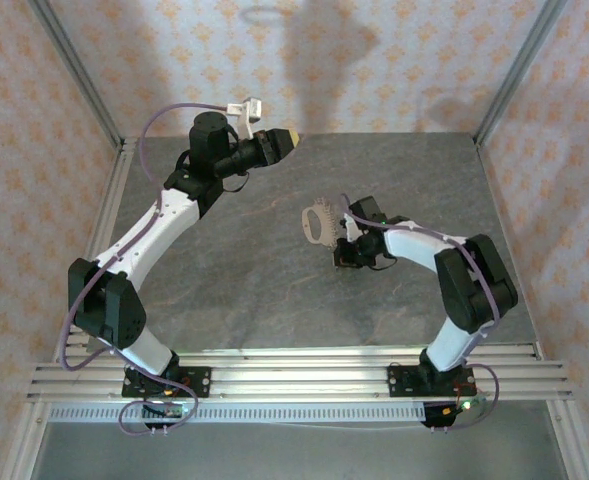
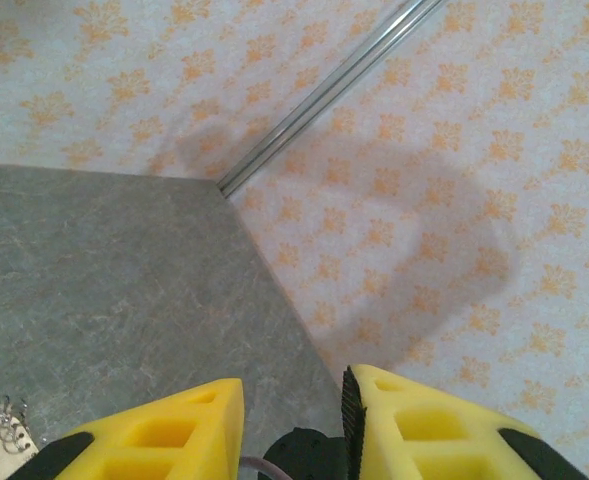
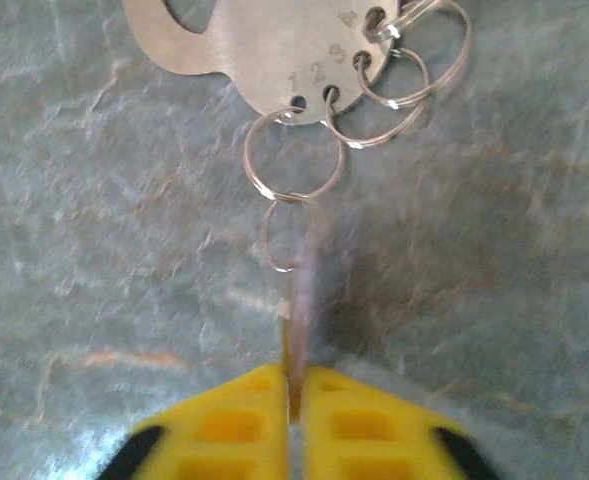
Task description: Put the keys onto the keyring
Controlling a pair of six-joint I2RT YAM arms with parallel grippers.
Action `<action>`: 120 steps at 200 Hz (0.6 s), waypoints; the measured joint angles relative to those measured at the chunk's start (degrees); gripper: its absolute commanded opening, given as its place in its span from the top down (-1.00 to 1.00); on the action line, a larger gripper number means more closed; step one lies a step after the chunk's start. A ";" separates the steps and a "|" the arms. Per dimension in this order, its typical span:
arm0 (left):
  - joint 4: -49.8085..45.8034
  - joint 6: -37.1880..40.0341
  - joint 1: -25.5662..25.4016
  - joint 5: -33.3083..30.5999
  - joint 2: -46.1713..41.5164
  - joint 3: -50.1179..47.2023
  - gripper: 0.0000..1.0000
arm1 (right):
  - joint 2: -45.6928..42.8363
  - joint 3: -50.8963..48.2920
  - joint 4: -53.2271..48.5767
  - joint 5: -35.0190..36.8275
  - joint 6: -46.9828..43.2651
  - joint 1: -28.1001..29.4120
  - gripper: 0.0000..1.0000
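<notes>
Grey table (image 3: 94, 250): key (image 3: 299, 300) pinched in R gripper (image 3: 294, 378), beside keyring (image 3: 264, 50).

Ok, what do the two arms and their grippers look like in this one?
Both arms have white links and bulky black joints; the left arm and right arm each carry a thin purple cable. The left gripper and right gripper have yellow wedge-shaped fingers with rectangular recesses and black trim.

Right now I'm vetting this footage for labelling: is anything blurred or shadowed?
Right wrist: the key pinched in the right gripper is smeared, while the keyring is sharper. Left wrist: a soft shadow falls on the wall. Top external: faint shadows cross the back wall.
</notes>
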 measured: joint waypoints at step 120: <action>-2.60 3.08 0.00 -3.41 -7.39 -5.88 -0.66 | -23.80 5.09 -5.66 4.66 4.37 -0.61 -0.75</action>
